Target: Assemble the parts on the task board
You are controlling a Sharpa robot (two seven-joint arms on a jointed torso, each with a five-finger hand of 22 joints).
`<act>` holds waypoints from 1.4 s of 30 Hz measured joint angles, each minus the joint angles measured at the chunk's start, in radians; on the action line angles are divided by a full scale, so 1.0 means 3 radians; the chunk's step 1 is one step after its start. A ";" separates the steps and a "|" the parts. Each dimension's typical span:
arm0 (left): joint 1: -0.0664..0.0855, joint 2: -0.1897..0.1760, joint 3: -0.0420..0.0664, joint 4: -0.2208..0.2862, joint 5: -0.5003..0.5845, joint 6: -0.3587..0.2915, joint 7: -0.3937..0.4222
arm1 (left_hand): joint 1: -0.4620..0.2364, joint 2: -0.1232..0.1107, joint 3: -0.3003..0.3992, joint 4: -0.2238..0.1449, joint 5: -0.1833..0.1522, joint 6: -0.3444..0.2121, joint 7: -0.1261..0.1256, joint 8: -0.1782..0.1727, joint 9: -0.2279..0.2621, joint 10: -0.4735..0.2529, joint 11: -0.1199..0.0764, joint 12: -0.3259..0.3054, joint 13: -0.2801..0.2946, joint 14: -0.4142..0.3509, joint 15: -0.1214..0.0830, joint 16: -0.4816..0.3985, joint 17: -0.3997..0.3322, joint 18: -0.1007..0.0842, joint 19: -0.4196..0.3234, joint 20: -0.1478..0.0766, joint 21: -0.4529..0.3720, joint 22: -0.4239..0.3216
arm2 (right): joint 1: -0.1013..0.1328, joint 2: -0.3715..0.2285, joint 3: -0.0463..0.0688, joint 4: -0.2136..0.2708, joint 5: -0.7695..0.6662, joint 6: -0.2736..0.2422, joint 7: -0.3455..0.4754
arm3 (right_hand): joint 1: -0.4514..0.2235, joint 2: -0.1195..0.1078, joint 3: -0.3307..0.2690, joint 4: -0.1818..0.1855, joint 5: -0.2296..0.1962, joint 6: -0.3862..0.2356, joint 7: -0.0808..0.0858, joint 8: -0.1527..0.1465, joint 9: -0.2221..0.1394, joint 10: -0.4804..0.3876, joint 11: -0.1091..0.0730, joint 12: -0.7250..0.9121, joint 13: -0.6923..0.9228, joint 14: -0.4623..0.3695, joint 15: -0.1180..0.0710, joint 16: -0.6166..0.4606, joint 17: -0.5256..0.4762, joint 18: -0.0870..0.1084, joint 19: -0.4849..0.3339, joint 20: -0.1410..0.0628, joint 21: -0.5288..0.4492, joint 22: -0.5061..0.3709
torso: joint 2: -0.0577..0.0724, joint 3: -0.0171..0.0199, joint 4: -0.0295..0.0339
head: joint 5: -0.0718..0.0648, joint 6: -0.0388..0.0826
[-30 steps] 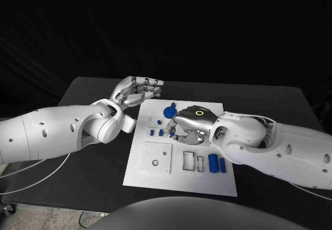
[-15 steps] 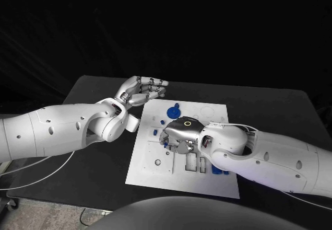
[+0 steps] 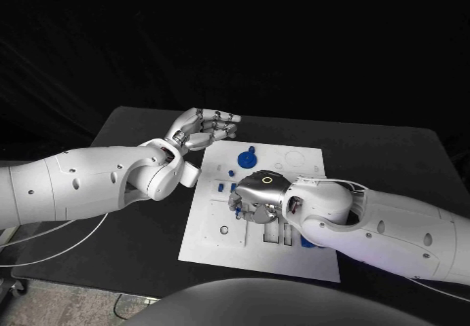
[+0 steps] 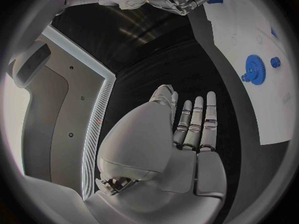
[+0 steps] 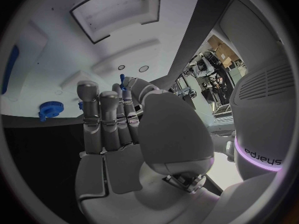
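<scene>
Right hand (image 3: 259, 197) poised over the middle of the white task board (image 3: 221, 248), fingers curled downward, pinching a small blue part (image 5: 122, 79) between thumb and fingertips above the board. Left hand (image 3: 199, 128) raised off the board's far left corner, fingers apart, holding nothing. A blue gear (image 3: 245, 159) lies near the board's far edge.

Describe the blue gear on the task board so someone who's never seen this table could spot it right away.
Start at the white task board in the middle of the black table. Near the board's far edge, beyond the right hand, lies the blue gear. It is round and toothed, and larger than the small blue pieces nearby.
</scene>
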 measured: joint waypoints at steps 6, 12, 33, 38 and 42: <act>0.0000 -0.0005 0.0000 0.0001 0.0000 0.0005 -0.0006 | 0.0000 0.0000 0.0000 0.0000 0.0000 0.0000 0.0000 0.0000 0.0000 0.0000 0.0000 0.0000 0.0000 0.0000 0.0000 0.0000 0.0000 0.0000 0.0000 0.0000 0.0000 0.0000 | -0.0010 -0.0033 0.0000 0.0027 -0.0029 0.0019 -0.0013 | 0.0001 0.0001 0.0000 0.0000 -0.0001 0.0000 0.0000 -0.0013 0.0000 0.0002 -0.0002 -0.0001 -0.0003 -0.0012 0.0012 -0.0001 -0.0007 0.0000 0.0000 0.0000 0.0000 0.0000 | 0.0000 -0.0001 -0.0002 | 0.0003 0.0000; -0.0001 -0.0003 0.0000 0.0000 0.0000 0.0013 -0.0012 | 0.0000 0.0000 0.0000 0.0000 0.0000 0.0000 0.0000 0.0000 0.0000 0.0000 0.0000 0.0000 0.0000 0.0000 0.0000 0.0000 0.0000 0.0000 0.0000 0.0000 0.0000 0.0000 | -0.0024 -0.0041 0.0000 0.0013 -0.0054 0.0033 -0.0019 | 0.0010 0.0010 0.0001 -0.0001 -0.0002 0.0000 0.0000 -0.0013 -0.0005 0.0002 -0.0002 -0.0002 -0.0005 -0.0012 0.0012 -0.0001 -0.0009 0.0000 -0.0011 -0.0011 -0.0013 0.0000 | -0.0001 -0.0003 -0.0002 | -0.0009 0.0000; -0.0005 -0.0003 -0.0001 -0.0014 0.0000 0.0014 -0.0023 | 0.0000 0.0000 0.0000 0.0000 0.0000 -0.0012 0.0012 0.0000 0.0001 -0.0012 0.0012 0.0015 0.0001 0.0000 0.0000 0.0000 -0.0003 0.0000 0.0000 0.0000 0.0001 0.0001 | -0.0046 0.0001 0.0003 -0.0075 -0.0077 0.0028 -0.0006 | 0.0014 0.0014 0.0000 -0.0018 -0.0008 0.0000 0.0000 -0.0013 -0.0008 0.0020 0.0003 -0.0011 -0.0002 -0.0011 0.0012 -0.0001 -0.0012 0.0000 -0.0013 -0.0012 -0.0013 0.0002 | -0.0003 -0.0001 0.0002 | -0.0025 0.0000; -0.0008 -0.0003 -0.0001 -0.0016 0.0000 0.0014 -0.0025 | 0.0014 0.0014 0.0000 0.0000 0.0000 -0.0012 0.0012 0.0000 0.0001 -0.0012 0.0012 0.0015 0.0001 0.0000 0.0000 0.0000 -0.0003 0.0000 0.0000 0.0000 0.0001 0.0001 | -0.0051 0.0002 0.0004 -0.0064 -0.0075 0.0026 -0.0003 | 0.0014 0.0014 0.0000 -0.0018 -0.0015 0.0000 0.0000 -0.0013 -0.0011 0.0026 -0.0003 -0.0002 -0.0003 -0.0011 0.0012 -0.0001 -0.0012 0.0000 -0.0012 -0.0012 -0.0013 0.0002 | -0.0003 -0.0001 0.0000 | -0.0020 0.0000; -0.0009 -0.0003 -0.0001 -0.0018 0.0000 0.0014 -0.0026 | 0.0014 0.0014 0.0000 0.0000 0.0000 -0.0012 0.0012 0.0000 0.0001 -0.0012 0.0012 0.0015 0.0001 0.0000 0.0000 0.0000 -0.0003 0.0000 0.0000 0.0000 0.0001 0.0001 | -0.0057 0.0003 0.0001 -0.0052 -0.0074 0.0026 -0.0001 | 0.0013 0.0014 0.0000 -0.0018 -0.0015 0.0001 -0.0001 -0.0014 -0.0011 0.0026 -0.0003 -0.0001 -0.0004 -0.0023 0.0001 -0.0001 -0.0012 0.0000 -0.0012 -0.0012 -0.0013 0.0001 | -0.0003 0.0000 0.0000 | -0.0019 0.0000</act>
